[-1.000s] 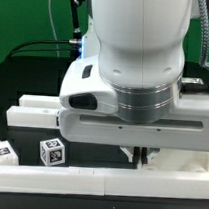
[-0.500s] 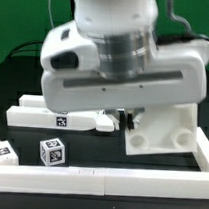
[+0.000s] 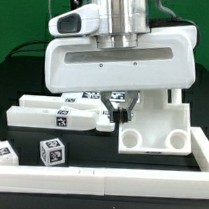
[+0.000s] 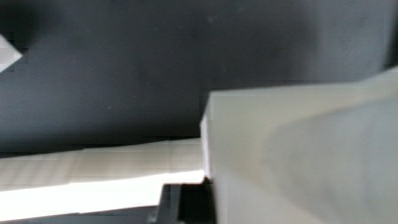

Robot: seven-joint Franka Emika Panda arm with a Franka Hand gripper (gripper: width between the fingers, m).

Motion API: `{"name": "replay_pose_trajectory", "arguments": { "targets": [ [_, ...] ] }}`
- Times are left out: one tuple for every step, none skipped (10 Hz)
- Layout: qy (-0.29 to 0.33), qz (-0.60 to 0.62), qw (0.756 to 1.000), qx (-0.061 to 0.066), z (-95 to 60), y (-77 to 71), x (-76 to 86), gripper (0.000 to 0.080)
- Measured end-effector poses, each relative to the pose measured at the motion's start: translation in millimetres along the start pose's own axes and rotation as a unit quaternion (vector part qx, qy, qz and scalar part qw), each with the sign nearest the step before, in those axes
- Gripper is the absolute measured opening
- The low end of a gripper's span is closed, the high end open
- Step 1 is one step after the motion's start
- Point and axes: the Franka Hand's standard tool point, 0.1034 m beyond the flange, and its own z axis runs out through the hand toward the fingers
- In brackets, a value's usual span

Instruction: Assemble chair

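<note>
Fingers come first. In the exterior view the gripper hangs low under the white arm, its two fingers pinched narrow on the thin edge of the big chair piece. From the gripper, the big chair piece sits at four o'clock, held by its edge in the fingertips. I think the fingers are closed so they can grip it and lift it. The long chair pieces lie at nine o'clock. A small tagged block waits at seven o'clock near the white rail, which likely stops parts from sliding away. The wrist view is blurry. The big chair piece looms close to the camera, with a long piece beside it on the dark table.
</note>
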Motion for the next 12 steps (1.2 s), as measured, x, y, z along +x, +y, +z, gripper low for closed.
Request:
{"name": "replay_pose_trajectory", "arguments": {
  "targets": [
    [0.044, -0.002, 0.999, -0.008, 0.2, 1.7, 5.6, 0.0028],
    [0.089, -0.007, 0.996, -0.015, 8.1, -0.9, 3.8, 0.0028],
    [0.107, -0.010, 0.994, -0.018, 18.5, -4.0, -2.6, 0.0028],
    [0.104, -0.013, 0.994, -0.018, 26.4, -6.4, -7.3, 0.0028],
    [0.111, -0.016, 0.993, -0.019, 36.0, -10.8, -11.4, 0.0028],
    [0.124, -0.022, 0.992, -0.020, 43.3, -15.7, -15.4, 0.0029],
    [0.129, -0.027, 0.991, -0.021, 47.9, -21.2, -18.8, 0.0029],
    [0.129, -0.031, 0.991, -0.021, 54.2, -24.9, -23.0, 0.0029],
    [0.126, -0.032, 0.991, -0.020, 59.5, -27.0, -25.0, 0.0029],
    [0.125, -0.032, 0.991, -0.020, 62.4, -29.1, -24.7, 0.0029],
    [0.124, -0.032, 0.992, -0.020, 62.6, -29.0, -24.7, 0.0029],
    [0.124, -0.029, 0.992, -0.020, 62.5, -28.9, -24.7, 0.0029]
  ]
}}
